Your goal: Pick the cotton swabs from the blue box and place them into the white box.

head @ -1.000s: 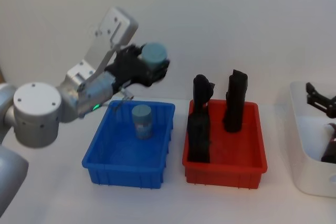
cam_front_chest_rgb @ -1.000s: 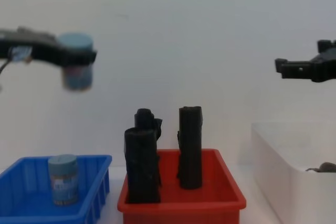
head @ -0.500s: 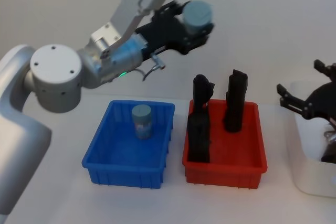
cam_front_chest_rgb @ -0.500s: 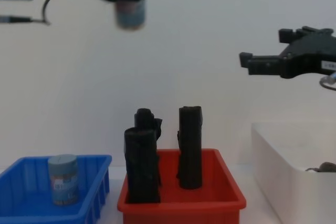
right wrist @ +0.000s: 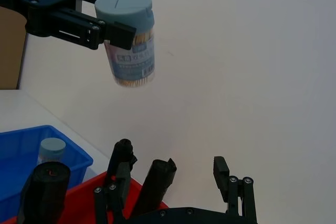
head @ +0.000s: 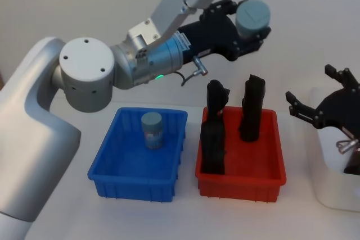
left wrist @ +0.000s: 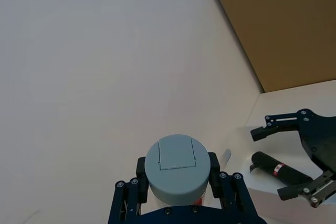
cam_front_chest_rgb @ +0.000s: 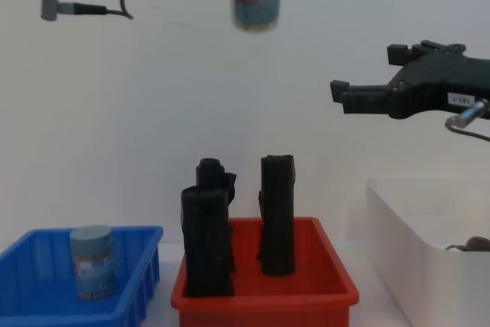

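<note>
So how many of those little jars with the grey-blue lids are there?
2. One jar is held high by the left gripper, above the red bin. The other jar stands in the blue box. More may be hidden inside the white box.

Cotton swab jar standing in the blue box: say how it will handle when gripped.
The cotton swab jar is probably rigid: a lidded plastic cylinder. Likely light, being small. Knocked over, its round body could roll in the blue box.

Your white box [head: 333,186] cut by the right edge, dark thing [cam_front_chest_rgb: 473,246] inside half hidden, held cotton swabs jar [cam_front_chest_rgb: 256,7] blurred.
</note>
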